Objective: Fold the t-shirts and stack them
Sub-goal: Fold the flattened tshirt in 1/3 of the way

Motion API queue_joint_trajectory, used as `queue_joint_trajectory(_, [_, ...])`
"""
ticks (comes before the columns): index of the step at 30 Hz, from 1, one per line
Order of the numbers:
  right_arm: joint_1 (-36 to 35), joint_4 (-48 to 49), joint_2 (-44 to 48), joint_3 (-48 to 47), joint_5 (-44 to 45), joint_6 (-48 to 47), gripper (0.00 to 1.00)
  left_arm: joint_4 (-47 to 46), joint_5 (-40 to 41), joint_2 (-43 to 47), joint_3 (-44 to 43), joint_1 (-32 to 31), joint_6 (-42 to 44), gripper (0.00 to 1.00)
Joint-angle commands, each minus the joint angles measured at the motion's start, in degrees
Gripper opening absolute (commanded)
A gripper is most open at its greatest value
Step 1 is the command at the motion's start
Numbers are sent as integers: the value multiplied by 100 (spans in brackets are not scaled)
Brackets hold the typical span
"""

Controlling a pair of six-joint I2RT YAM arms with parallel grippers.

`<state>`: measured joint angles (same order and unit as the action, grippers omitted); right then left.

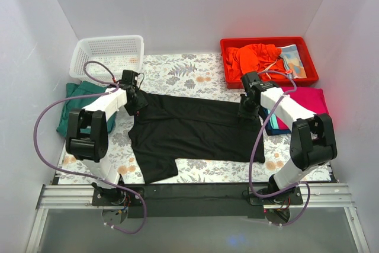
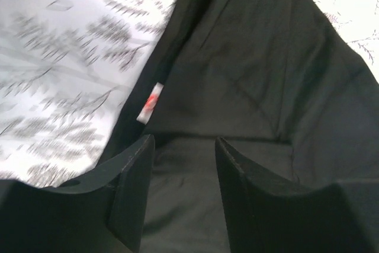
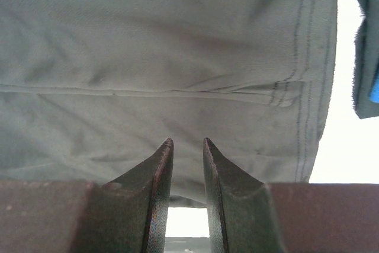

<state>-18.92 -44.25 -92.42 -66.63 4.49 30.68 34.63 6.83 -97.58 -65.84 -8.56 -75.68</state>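
Observation:
A large black t-shirt (image 1: 195,131) lies spread across the floral cloth, one sleeve hanging toward the near edge. My left gripper (image 1: 136,103) is at its far left end by the collar. In the left wrist view that gripper (image 2: 184,140) stands open over black cloth (image 2: 249,75), close to a white and red label (image 2: 151,102). My right gripper (image 1: 246,111) is at the shirt's right edge. Its jaws (image 3: 187,140) stand narrowly apart over plain black cloth, left of the stitched hem (image 3: 148,45). A folded teal shirt (image 1: 74,102) lies far left. A magenta one (image 1: 311,99) lies far right on darker folded shirts (image 1: 277,125).
A white basket (image 1: 106,41) stands at the back left. A red tray (image 1: 266,41) holding orange clothes (image 1: 254,57) stands at the back right. The floral table covering (image 1: 177,69) shows behind the shirt. White walls close in on three sides.

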Motion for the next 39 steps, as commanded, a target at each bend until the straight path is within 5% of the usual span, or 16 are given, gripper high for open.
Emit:
queue_joint_trajectory(1, [-130, -40, -57, -219, -10, 52, 33, -343, -252, -147, -332, 21, 194, 43])
queue_joint_trajectory(20, [-402, 92, -171, -140, -247, 9, 33, -493, -331, -534, 458, 21, 159, 40])
queue_joint_trajectory(39, [-928, 215, -487, -385, -326, -272, 33, 553, -429, 1197, 1381, 21, 53, 40])
